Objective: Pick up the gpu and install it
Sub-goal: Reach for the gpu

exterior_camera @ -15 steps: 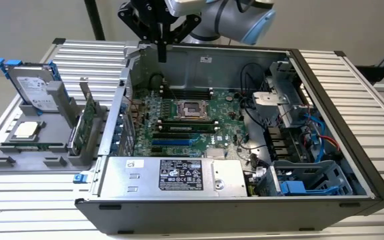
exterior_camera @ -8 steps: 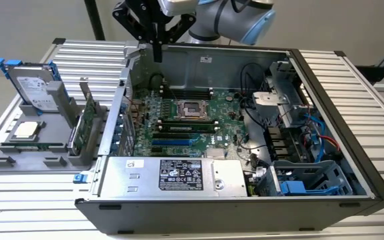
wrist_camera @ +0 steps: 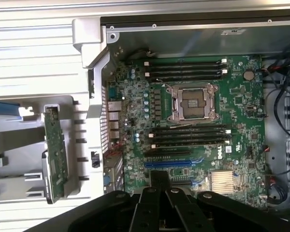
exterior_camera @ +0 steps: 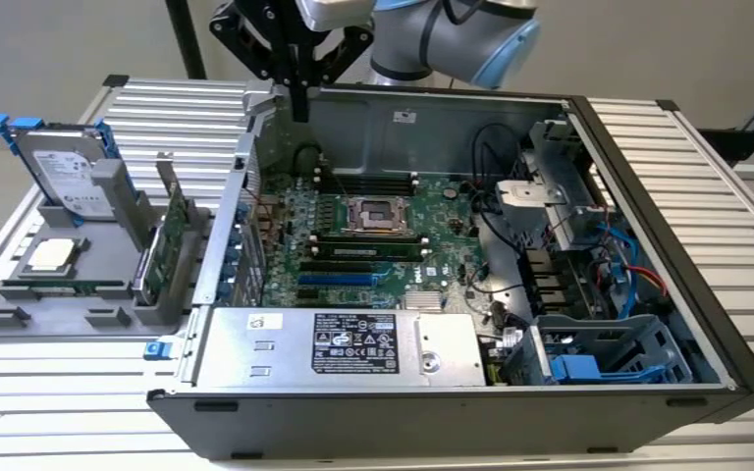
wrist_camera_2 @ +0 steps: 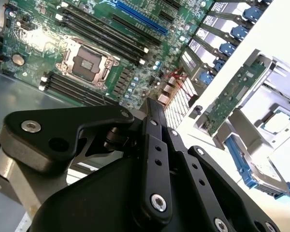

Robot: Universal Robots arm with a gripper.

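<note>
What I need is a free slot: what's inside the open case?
Inside the case lies a motherboard with an empty processor socket, memory slots and a blue expansion slot. In the exterior view a silver power supply blocks the board's nearest edge and whatever lies beneath.

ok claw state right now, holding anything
claw: closed, holding nothing; the gpu stands in the gray holder beside the case.

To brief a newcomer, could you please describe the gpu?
Beside the open case, on the exterior view's left, sits a grey holder. The gpu stands on edge in its slot nearest the case: a thin green board, unlike the blue-framed drive and flat chip beside it.
</note>
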